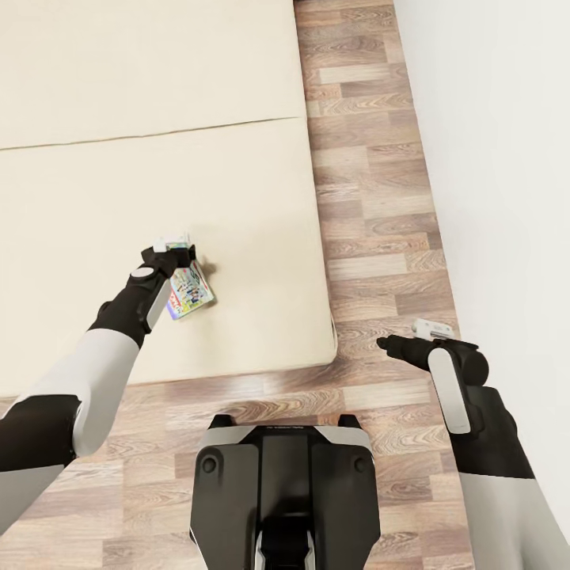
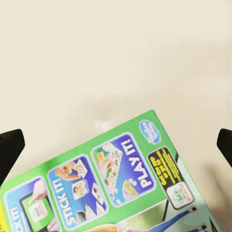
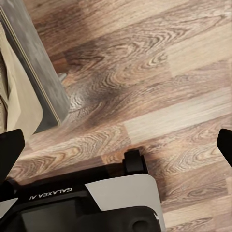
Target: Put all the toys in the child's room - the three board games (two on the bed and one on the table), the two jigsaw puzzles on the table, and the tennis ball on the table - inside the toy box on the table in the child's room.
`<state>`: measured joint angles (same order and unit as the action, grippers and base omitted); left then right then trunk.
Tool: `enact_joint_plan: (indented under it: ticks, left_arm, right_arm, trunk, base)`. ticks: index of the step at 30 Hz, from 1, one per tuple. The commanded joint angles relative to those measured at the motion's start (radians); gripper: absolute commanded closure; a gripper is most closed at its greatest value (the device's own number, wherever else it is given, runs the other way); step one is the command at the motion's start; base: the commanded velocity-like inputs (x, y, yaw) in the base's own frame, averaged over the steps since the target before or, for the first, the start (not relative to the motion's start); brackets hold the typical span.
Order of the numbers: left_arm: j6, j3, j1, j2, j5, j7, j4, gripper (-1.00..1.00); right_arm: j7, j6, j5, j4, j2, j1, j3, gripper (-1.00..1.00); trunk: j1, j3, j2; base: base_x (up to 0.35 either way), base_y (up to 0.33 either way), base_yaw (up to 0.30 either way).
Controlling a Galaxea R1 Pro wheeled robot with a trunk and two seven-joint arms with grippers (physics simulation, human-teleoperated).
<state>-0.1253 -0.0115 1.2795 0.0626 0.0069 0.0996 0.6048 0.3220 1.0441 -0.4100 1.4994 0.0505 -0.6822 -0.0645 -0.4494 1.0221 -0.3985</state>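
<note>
One board game (image 1: 191,291) on bed (image 1: 119,174), left pincer (image 1: 176,247) above.

1. The board game (image 1: 191,291) is a thin flat box with a green border and blue cartoon panels reading "STICK IT!" and "PLAY IT!" (image 2: 116,181).
2. It lies flat, skewed, on the bed (image 1: 237,198), a cream mattress, near its front edge.

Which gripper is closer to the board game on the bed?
Left. The left gripper hangs directly over the board game on the bed, fingers apart. The right gripper is over the floor, beside the bed.
</note>
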Motion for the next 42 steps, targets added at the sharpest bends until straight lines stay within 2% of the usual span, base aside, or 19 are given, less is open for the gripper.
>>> enact_joint_plan:
  ticks: [1,42]
  left_arm:
    - [-0.005,-0.002,0.0,0.0,0.001,0.003,0.002,-1.0]
    - [-0.001,-0.008,0.001,-0.006,0.0,0.005,0.002,-1.0]
  right_arm:
    - [0.009,0.003,-0.01,0.001,0.0,0.0,0.0,-1.0]
    - [0.006,0.003,-0.01,-0.001,0.003,0.0,-0.001,-1.0]
  trunk:
    - [-0.001,0.001,-0.002]
    - [-0.001,0.001,-0.002]
  base:
    - [0.0,0.0,0.0]
    - [0.022,0.01,0.0]
